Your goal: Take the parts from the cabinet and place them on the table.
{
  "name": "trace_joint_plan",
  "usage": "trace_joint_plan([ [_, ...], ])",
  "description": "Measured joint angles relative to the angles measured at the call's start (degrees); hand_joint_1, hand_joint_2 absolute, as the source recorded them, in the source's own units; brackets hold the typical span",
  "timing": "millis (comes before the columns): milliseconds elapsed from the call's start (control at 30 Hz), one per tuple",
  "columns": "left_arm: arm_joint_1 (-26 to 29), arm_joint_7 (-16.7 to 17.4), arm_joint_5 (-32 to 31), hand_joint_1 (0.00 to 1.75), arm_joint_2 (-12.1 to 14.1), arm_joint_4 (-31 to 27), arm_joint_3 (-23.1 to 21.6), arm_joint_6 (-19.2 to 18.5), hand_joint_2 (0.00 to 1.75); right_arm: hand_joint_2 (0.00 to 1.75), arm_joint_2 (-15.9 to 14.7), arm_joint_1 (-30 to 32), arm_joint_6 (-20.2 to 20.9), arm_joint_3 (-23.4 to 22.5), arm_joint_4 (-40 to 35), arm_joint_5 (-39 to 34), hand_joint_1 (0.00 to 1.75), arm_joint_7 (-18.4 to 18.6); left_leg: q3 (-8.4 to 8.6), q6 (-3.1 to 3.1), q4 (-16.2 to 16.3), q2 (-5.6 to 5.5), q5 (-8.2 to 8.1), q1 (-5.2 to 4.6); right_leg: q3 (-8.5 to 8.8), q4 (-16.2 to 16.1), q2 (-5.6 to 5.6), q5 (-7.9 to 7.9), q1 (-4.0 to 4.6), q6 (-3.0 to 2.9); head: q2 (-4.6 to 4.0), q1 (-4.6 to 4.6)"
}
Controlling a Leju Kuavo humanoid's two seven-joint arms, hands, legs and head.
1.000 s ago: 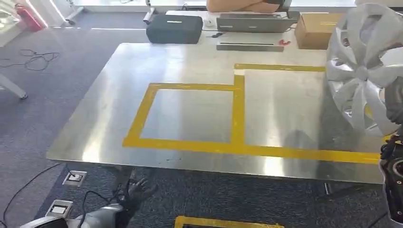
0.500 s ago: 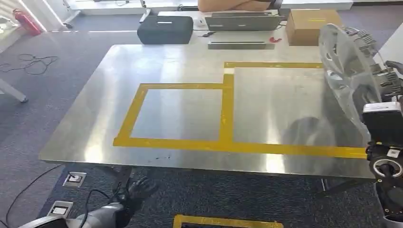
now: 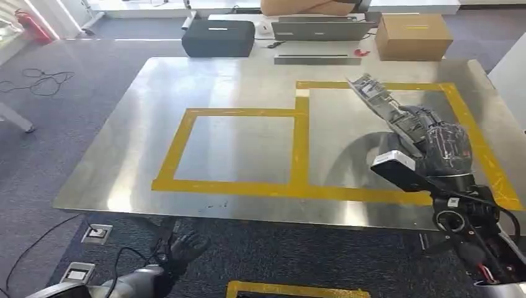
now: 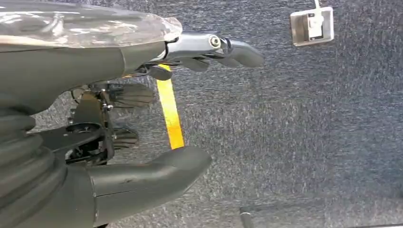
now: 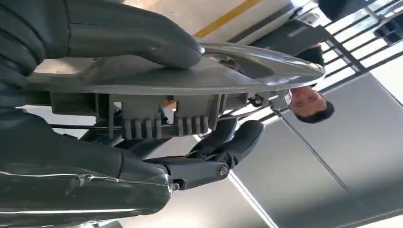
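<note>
Steel bench (image 3: 248, 81) across most of the head view, marked with yellow tape (image 3: 300, 149) into a left box and a larger right bay running toward the far right edge. Beyond the far edge: a black case (image 3: 218, 38), a laptop (image 3: 319, 30), a cardboard box (image 3: 413, 36), a person's forearms at the top of the frame.

Over the right bay, the silver wheel cover (image 3: 379, 99), now steeply upright and edge-on, ribbed underside partly showing, far rim over the bay's far tape line. A second ago upright at the right edge of the view, spoked face toward the camera; half a second ago turning side-on. Swung inward and turned edge-on since, so carried over the marked zone but not yet laid over for setting down. Contact with the bench surface not clear from here; a soft shadow beneath suggests a gap.

Right hand (image 3: 441, 144) clamped on the cover's near rim: in the wrist view the thumb (image 5: 138, 33) pressed on one face, darker fingers (image 5: 228, 137) curled under the ribbed side. Grip apparently firm.

Left hand (image 3: 181, 248) low, below the bench's front edge, fingers spread, holding nothing, carpet and a floor socket (image 4: 311, 26) beyond it in the wrist view.

Judged stage: transport done, lowering and release remaining.
</note>
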Motion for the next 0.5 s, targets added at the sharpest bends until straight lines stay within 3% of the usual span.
trace_joint_plan([
  [167, 0.0, -0.2, 0.0, 0.00, 0.0, 0.0, -0.2, 0.0, 1.75, 1.75, 0.7, -1.0, 5.1, 2.6, 3.7, 2.5, 1.75, -1.4, 0.05, 0.00, 0.0, 0.03, 0.00, 0.00, 0.07, 0.0, 0.05, 0.05, 0.01, -0.02, 0.00, 0.00],
  [333, -0.2, -0.2, -0.2, 0.00, -0.1, 0.0, -0.6, 0.0, 1.75, 1.75, 2.9, -0.8, 4.5, 6.1, 9.6, 6.3, 1.75, -3.8, 0.05, 0.03, 0.0, 0.03, 0.03, 0.01, 0.07, 0.0, 0.03, 0.05, 0.01, -0.02, 0.00, 0.00],
  [500, -0.2, 0.2, -0.9, 0.00, -0.3, 0.0, -0.9, -0.2, 1.75, 1.75, 5.8, -1.3, 1.9, 9.9, 15.3, 13.7, 1.75, -2.7, 0.04, 0.04, 0.0, 0.03, 0.03, 0.00, 0.08, 0.0, 0.01, 0.05, 0.01, -0.02, 0.00, 0.00],
])
